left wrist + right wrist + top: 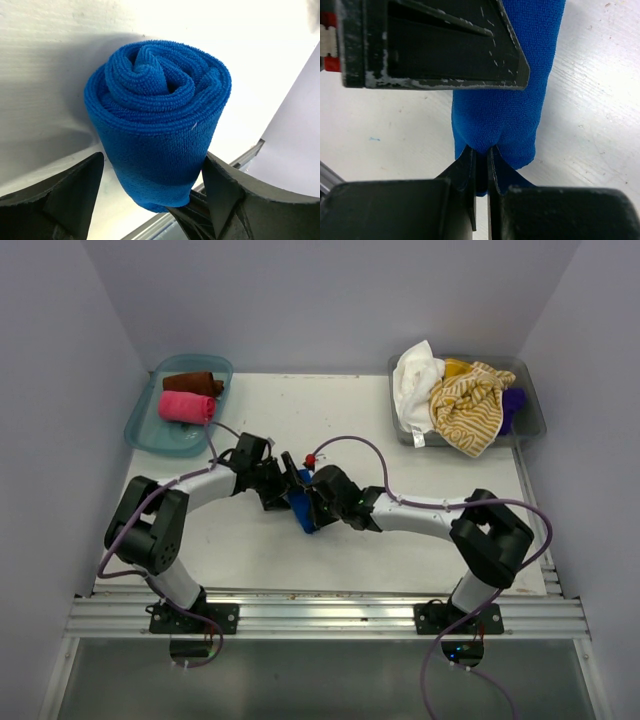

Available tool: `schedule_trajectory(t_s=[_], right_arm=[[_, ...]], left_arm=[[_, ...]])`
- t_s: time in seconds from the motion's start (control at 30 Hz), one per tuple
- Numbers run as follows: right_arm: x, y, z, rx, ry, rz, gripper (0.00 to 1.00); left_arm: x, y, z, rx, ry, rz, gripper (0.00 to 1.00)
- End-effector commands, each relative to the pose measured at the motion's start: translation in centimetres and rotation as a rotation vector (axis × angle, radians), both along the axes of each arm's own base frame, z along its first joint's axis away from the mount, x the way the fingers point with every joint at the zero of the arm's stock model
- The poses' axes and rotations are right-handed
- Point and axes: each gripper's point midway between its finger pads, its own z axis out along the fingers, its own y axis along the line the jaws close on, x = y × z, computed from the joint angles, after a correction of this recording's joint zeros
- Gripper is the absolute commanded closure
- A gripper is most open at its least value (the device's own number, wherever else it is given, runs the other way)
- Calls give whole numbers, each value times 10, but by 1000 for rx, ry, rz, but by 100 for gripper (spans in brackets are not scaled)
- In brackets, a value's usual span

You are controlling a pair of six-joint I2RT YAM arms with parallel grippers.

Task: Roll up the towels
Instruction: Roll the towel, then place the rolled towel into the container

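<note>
Right end effector (481, 152) clamps the blue towel roll (512, 105); left end effector (152, 167) flanks it, apart.

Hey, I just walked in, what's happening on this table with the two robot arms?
The robot is working on a rolled blue towel. The right claw is pinched shut on one end of it, while the left claw stands open around the roll. A pink towel and a brown towel lie rolled in the teal tray; a white towel, a yellow striped towel and a purple towel sit heaped in the grey bin.
</note>
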Motion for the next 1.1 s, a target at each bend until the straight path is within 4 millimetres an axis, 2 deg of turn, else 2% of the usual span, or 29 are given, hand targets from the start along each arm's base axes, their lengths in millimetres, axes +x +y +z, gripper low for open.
schedule_trajectory(t_s=[0.0, 0.37, 0.57, 0.7, 0.83, 0.9, 0.93, 1.07], right_arm=[[-5, 10, 9, 99, 49, 1, 100], [-6, 14, 3, 144, 109, -8, 100], [-6, 12, -3, 157, 144, -19, 100], [-3, 16, 0, 182, 139, -18, 100], [-4, 15, 0, 185, 143, -18, 100], [-3, 15, 1, 188, 142, -19, 100], [-3, 14, 0, 188, 144, -22, 100], [-3, 13, 0, 178, 143, -22, 100]], left_arm=[[13, 7, 17, 54, -102, -1, 18], [15, 4, 3, 80, -116, -14, 19], [14, 0, -3, 87, -111, -22, 24], [11, -3, -10, 101, -99, -31, 18], [6, -4, -15, 113, -89, -36, 18], [4, -4, -18, 110, -80, -30, 23], [3, -5, -19, 107, -77, -29, 31], [4, -6, -14, 98, -79, -19, 51]])
